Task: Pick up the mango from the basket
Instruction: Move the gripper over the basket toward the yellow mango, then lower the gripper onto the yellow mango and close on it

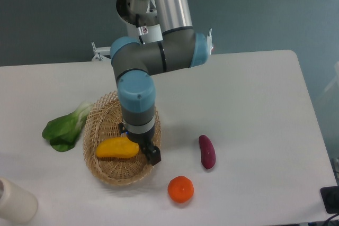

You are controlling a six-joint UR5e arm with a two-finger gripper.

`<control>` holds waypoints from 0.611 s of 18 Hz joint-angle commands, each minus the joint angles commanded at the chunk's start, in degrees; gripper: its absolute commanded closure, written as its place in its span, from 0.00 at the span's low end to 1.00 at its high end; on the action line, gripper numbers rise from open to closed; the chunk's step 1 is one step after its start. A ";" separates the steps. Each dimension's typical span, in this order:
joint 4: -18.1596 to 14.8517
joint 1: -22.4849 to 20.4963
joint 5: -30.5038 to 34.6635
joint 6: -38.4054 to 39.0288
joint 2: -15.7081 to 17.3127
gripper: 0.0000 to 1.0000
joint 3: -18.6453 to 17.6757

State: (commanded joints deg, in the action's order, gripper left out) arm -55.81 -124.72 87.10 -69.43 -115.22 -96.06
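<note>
The yellow-orange mango (116, 148) lies in the near half of the tan wicker basket (101, 170). My gripper (140, 144) hangs over the basket's right side, just right of the mango and partly covering its right end. One dark finger (153, 155) shows near the basket's right rim; the other is mostly hidden under the wrist. The fingers look spread apart, with nothing held between them.
A green leafy vegetable (65, 127) lies left of the basket. A dark purple oblong vegetable (207, 151) and a round orange fruit (180, 189) lie to the right and front right. A white cylinder (15, 200) stands at the front left corner.
</note>
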 joint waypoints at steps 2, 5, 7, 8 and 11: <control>0.00 0.53 -0.09 -0.80 -0.26 0.00 -0.62; 0.44 0.70 0.09 -0.80 -1.14 0.00 -0.62; 0.53 0.97 0.17 -0.80 -1.84 0.00 -0.62; 0.44 1.06 0.26 -0.80 -2.11 0.00 -0.70; 0.26 1.23 0.18 -0.80 -2.46 0.00 -1.14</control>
State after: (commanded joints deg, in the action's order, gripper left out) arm -55.55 -123.49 87.28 -70.22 -117.68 -97.20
